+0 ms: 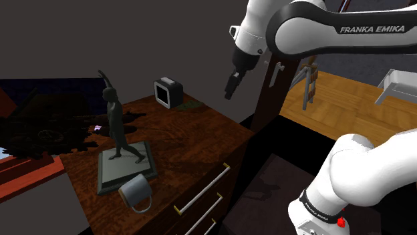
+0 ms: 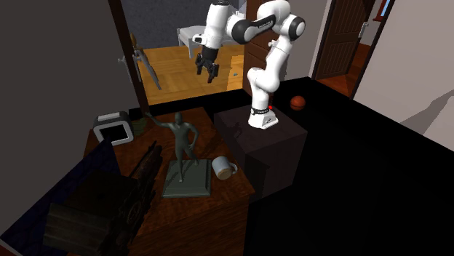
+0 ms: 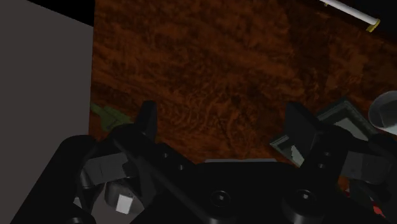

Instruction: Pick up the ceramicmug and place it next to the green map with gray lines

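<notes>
The pale grey mug (image 1: pixel 137 192) (image 2: pixel 223 168) lies on its side near the front edge of the dark wooden dresser top (image 1: pixel 194 143), just in front of a statue's base. In the wrist view the mug (image 3: pixel 385 111) shows beyond the right finger. A small green patch, likely the map (image 1: pixel 192 104) (image 3: pixel 107 115), lies at the far end of the top beside a white-framed cube. My gripper (image 1: pixel 232 85) (image 2: pixel 206 70) (image 3: pixel 222 124) hangs high above that far end, open and empty, well away from the mug.
A dark figure statue on a square grey base (image 1: pixel 124 160) (image 2: pixel 183 164) stands mid-top. The white-framed cube (image 1: pixel 168 91) (image 2: pixel 115 131) sits at the far end. Dark machinery-like clutter (image 1: pixel 47 127) (image 2: pixel 134 189) fills the other side. Drawer handles (image 1: pixel 200 193) line the dresser front.
</notes>
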Motion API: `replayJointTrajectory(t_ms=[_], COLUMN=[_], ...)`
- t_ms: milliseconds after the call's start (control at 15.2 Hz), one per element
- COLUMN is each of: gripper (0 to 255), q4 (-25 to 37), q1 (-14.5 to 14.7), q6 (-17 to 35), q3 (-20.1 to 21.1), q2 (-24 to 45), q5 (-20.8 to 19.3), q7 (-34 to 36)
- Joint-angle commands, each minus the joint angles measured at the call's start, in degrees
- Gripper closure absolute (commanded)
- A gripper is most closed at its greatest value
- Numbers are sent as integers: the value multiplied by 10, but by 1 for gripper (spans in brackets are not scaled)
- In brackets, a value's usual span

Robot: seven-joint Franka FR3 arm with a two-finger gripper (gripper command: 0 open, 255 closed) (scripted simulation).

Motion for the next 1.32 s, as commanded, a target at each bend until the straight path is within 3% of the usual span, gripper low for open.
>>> replayJointTrajectory(t_ms=[0, 660, 1254], gripper=[0, 0, 0], q4=[7, 48, 102], q1=[11, 61, 99], q6=[29, 143, 219], q3=[8, 58, 108], q2=[32, 176, 305], q5=[0, -9, -44], q7=[-13, -66, -101])
